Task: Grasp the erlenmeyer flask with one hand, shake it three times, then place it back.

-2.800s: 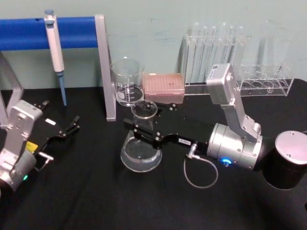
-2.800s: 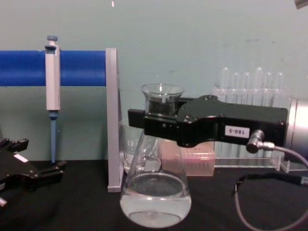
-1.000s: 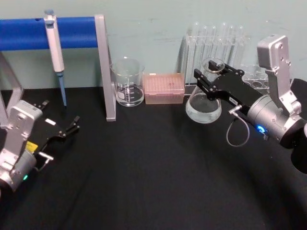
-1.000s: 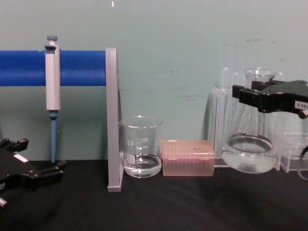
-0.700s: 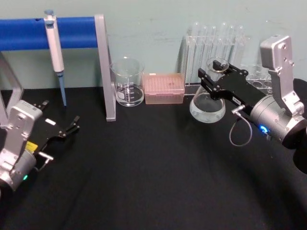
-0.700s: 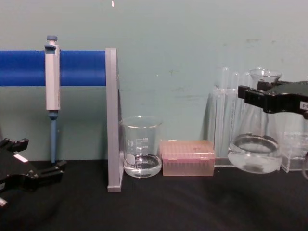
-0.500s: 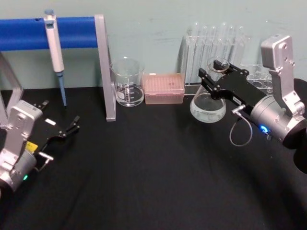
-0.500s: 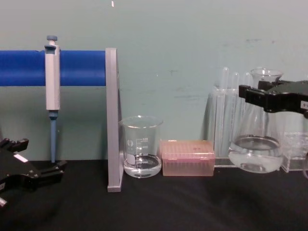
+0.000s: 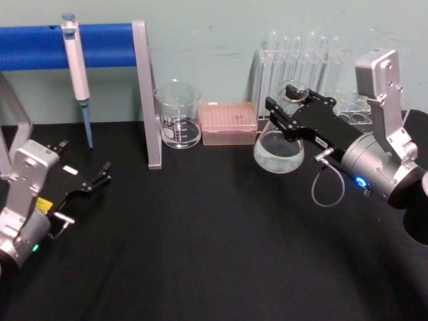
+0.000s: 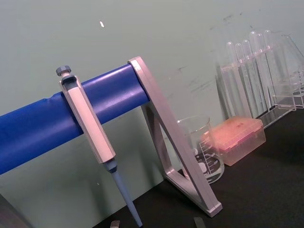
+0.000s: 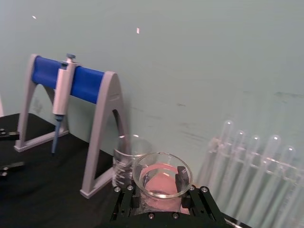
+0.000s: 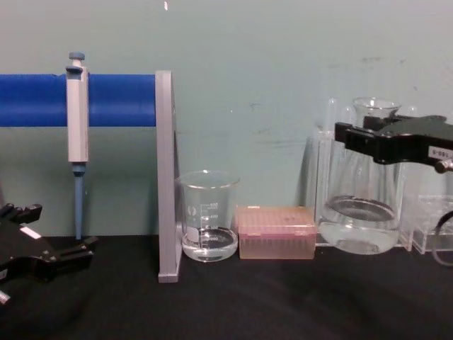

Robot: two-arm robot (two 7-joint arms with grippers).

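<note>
The right gripper (image 9: pixel 289 112) is clenched round the narrow neck of the erlenmeyer flask (image 9: pixel 279 152), holding it upright with a little clear liquid in its wide base, just in front of the test tube rack (image 9: pixel 301 63) and near the pink tip box (image 9: pixel 229 123). The white label (image 12: pixel 439 152) on this gripper carries digits, cut by the edge and illegible, and the beaker (image 9: pixel 178 114) bears printed graduations too small to read. The left gripper (image 9: pixel 103 172) rests at the table's (image 9: pixel 200 254) far left, fingers apart, wearing a plain white sticker (image 9: pixel 69 171).
</note>
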